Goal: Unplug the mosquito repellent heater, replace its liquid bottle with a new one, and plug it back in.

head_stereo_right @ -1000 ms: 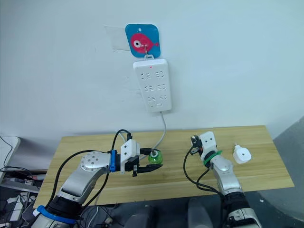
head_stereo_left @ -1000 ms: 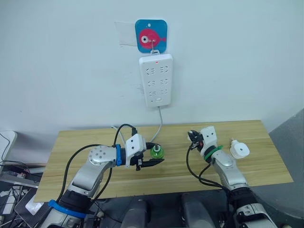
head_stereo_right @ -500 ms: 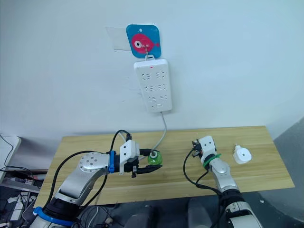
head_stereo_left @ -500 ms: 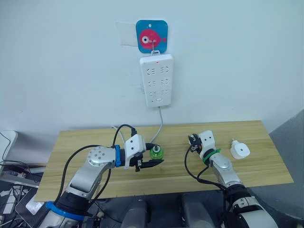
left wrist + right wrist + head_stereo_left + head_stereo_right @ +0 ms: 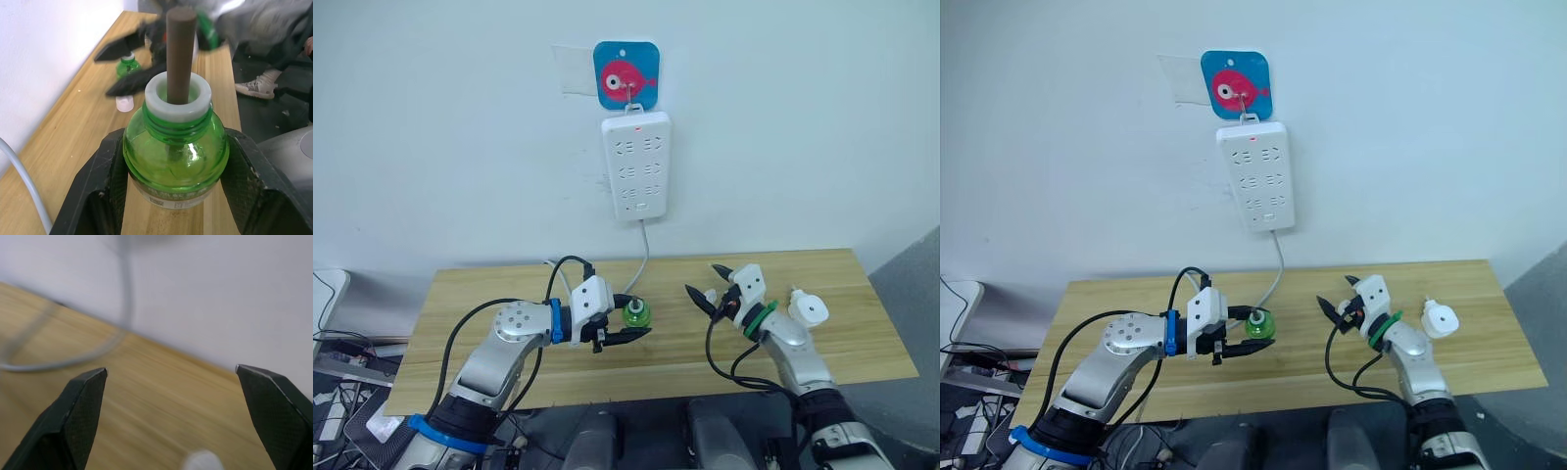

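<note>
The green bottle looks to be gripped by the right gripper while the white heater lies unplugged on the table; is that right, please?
Not quite: the green bottle is gripped by the left gripper, as the left wrist view shows. The right gripper is open and empty. The white heater does lie unplugged on the table.

Head cameras look down from above at the desk (image 5: 489, 294) and wall; left wrist camera sits tight on a green bottle (image 5: 175, 152), facing along the desk; right wrist camera skims low toward the wall.
</note>
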You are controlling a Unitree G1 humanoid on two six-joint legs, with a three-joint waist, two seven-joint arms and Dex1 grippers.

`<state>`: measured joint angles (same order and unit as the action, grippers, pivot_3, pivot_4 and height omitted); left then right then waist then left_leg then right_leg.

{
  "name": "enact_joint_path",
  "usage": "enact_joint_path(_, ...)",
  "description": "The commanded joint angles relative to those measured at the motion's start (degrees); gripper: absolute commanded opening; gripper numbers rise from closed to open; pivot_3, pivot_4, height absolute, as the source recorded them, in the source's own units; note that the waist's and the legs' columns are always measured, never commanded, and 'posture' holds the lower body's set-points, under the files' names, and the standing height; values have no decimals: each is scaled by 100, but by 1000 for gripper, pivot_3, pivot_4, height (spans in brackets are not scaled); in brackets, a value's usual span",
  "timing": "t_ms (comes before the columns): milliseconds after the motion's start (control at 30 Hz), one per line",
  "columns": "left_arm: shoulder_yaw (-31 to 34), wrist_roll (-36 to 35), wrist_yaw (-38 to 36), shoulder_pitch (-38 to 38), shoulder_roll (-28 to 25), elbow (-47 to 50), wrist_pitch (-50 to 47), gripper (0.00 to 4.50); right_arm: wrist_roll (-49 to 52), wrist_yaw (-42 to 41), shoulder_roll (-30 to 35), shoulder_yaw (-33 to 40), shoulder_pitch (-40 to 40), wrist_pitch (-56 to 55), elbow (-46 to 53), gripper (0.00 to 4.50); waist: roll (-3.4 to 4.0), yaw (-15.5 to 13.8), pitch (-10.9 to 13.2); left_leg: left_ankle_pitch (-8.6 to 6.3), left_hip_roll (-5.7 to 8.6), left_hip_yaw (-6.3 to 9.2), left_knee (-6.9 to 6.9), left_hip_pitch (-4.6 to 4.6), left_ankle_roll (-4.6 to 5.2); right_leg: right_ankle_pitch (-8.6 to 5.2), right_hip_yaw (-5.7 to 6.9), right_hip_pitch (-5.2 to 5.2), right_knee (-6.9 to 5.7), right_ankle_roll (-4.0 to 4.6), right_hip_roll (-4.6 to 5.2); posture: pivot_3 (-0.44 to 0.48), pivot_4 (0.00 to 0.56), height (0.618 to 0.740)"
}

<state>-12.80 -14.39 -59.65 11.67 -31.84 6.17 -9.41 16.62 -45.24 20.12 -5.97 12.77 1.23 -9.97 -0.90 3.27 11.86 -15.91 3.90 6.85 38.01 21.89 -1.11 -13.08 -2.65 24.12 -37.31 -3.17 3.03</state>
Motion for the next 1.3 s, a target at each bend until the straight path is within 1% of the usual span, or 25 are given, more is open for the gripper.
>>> enact_joint_path(33, 183, -90, -122, 99, -73, 0, 186, 2258, 727, -946, 549, -164, -7, 1107, 1230, 3515, 0, -3, 0, 0, 0, 1, 1, 0, 1, 0, 2, -1, 1, 0, 0, -69, 163, 740)
enact_joint_path(67, 188, -94, -192, 133, -101, -39, 222, 2258, 825, -1193, 733, -260, 49, 1328, 1476, 3181, -1, -4, -1, 0, 0, 3, 2, 0, 1, 0, 4, -2, 1, 0, 0, -68, 162, 740)
enact_joint_path(167, 198, -103, -329, 202, -134, -116, 297, 2258, 1074, -1468, 945, -385, 217, 1830, 1934, 3181, -1, -10, -1, 0, -2, 8, 2, 0, 0, 0, 11, -4, 4, 0, 0, -67, 162, 740)
enact_joint_path(333, 198, -103, -443, 326, -127, -194, 351, 2258, 1229, -1446, 783, -559, 500, 2299, 2317, 3181, -1, -21, -1, 0, -3, 9, 2, 3, -1, 0, 11, -2, 6, 0, 1, -58, 161, 740)
enact_joint_path(533, 170, -113, -522, 407, -85, -188, 358, 2258, 866, -1297, 430, -886, 690, 2077, 2218, 3181, -2, -31, -2, 1, -2, 8, 2, 4, -3, 0, 11, -1, 7, 0, 2, -57, 162, 740)
enact_joint_path(833, 110, -70, -543, 549, 13, -270, 375, 2258, 472, -1304, 100, -1092, 798, 1700, 1823, 3181, -2, -19, -2, 3, -1, 8, 2, 3, -6, 0, 11, 2, 3, 0, 2, -63, 168, 740)
enact_joint_path(1100, 115, -96, -521, 582, 71, -214, 324, 2258, 339, -1207, -114, -1162, 897, 1686, 1780, 3181, -2, -16, -2, 8, -1, 8, 2, 3, -15, 0, 10, 2, 4, 0, 2, -57, 170, 740)
enact_joint_path(1133, 116, -98, -519, 568, 71, -196, 322, 2258, 323, -1196, -147, -1162, 918, 1689, 1760, 2878, -2, -16, -2, 8, -1, 8, 2, 3, -15, 0, 10, 2, 4, 0, 2, -57, 171, 740)
enact_joint_path(1167, 119, -104, -517, 557, 73, -182, 316, 2258, 294, -1188, -176, -1168, 942, 1676, 1727, 2758, -2, -16, -2, 8, -1, 8, 2, 3, -15, 0, 10, 2, 4, 0, 2, -56, 172, 740)
enact_joint_path(1200, 120, -107, -516, 552, 75, -176, 314, 2258, 242, -1176, -199, -1177, 968, 1635, 1682, 2495, -2, -15, -2, 8, -1, 8, 2, 3, -15, 0, 10, 2, 4, 0, 2, -56, 172, 740)
enact_joint_path(1300, 150, -168, -484, 548, 103, -146, 237, 2258, 104, -1166, -232, -1213, 996, 1464, 1587, 1427, -2, -15, -2, 8, -1, 8, 2, 4, -15, 0, 10, 2, 5, 0, 2, -53, 173, 740)
